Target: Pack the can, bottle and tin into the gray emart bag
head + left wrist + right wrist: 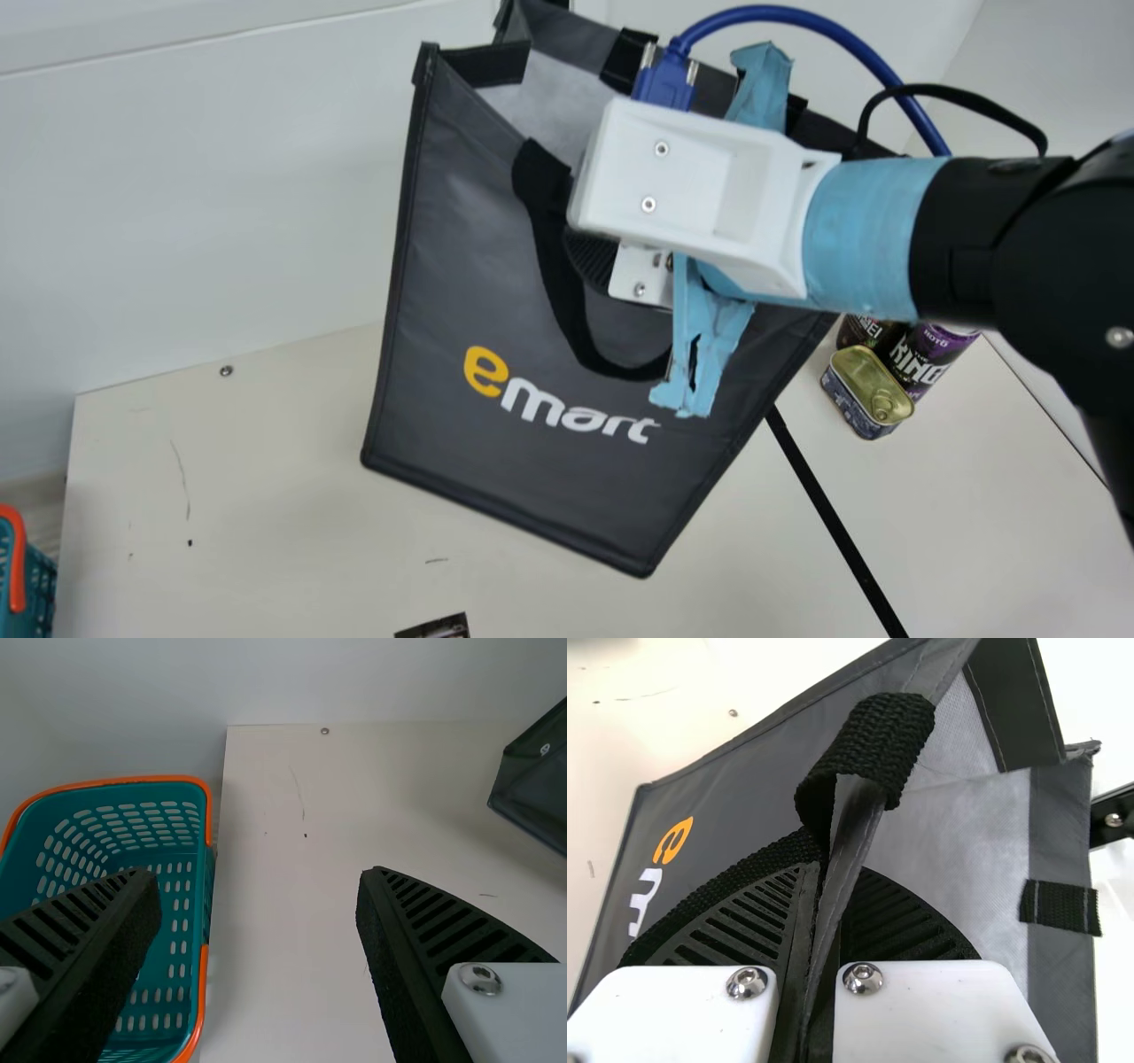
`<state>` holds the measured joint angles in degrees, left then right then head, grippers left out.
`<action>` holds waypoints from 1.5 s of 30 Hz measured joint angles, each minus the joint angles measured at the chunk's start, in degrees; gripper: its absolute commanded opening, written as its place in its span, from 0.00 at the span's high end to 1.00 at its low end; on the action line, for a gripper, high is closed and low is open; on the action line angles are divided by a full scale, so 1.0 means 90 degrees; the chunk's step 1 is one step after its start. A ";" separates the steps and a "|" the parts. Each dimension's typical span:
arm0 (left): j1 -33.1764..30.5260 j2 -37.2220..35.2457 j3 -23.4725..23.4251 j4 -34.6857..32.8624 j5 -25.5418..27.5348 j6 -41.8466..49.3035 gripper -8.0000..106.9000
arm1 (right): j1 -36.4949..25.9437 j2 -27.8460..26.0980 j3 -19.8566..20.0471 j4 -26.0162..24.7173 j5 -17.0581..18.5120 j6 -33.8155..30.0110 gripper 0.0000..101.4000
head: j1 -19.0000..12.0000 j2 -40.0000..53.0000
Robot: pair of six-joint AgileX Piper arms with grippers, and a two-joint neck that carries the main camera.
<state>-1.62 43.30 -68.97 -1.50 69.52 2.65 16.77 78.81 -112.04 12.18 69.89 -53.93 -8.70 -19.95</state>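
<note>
Main view taken as a clock face. Your gray emart bag (496,266) sits near the center, tilted, its lowest corner toward 6 o'clock and its opening toward 12. Whether its base touches the table (266,496), you cannot tell. Your right gripper (592,257), reaching in from 3 o'clock, is clamped on the bag; the right wrist view has its fingers closed on a fold of the gray upper edge, beside the black handle (864,740). Your left gripper (259,875), seen in its wrist view, has its fingers wide apart.

Tin (870,390): outside the bag, between 3 and 4 o'clock, gold lid up. Just beyond it stand a purple-topped container (926,359) and a dark container (861,330), partly hidden; which is can or bottle is unclear. Teal basket (37,585): at 8 o'clock.
</note>
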 measured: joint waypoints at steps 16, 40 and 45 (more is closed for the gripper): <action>0.0000 0.0000 0.0000 0.0000 0.0000 0.0000 0.15 | 0.0749 -0.0556 0.0941 -0.0413 -0.0001 0.0460 1.00 | 0.0000 0.0000; 0.0000 0.0000 0.0000 0.0000 0.0000 0.0000 0.15 | 0.1876 -0.0980 0.1950 -0.0889 -0.0018 0.1328 0.80 | 0.0010 0.0010; 0.0000 0.0000 0.0000 0.0000 0.0000 0.0000 0.15 | 0.1972 -0.1011 0.2025 -0.0927 -0.0008 0.1493 0.63 | 0.0000 0.0000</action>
<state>-1.62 43.30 -68.97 -1.50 69.52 2.65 34.52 69.71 -93.81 3.83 69.82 -40.50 -8.70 -19.95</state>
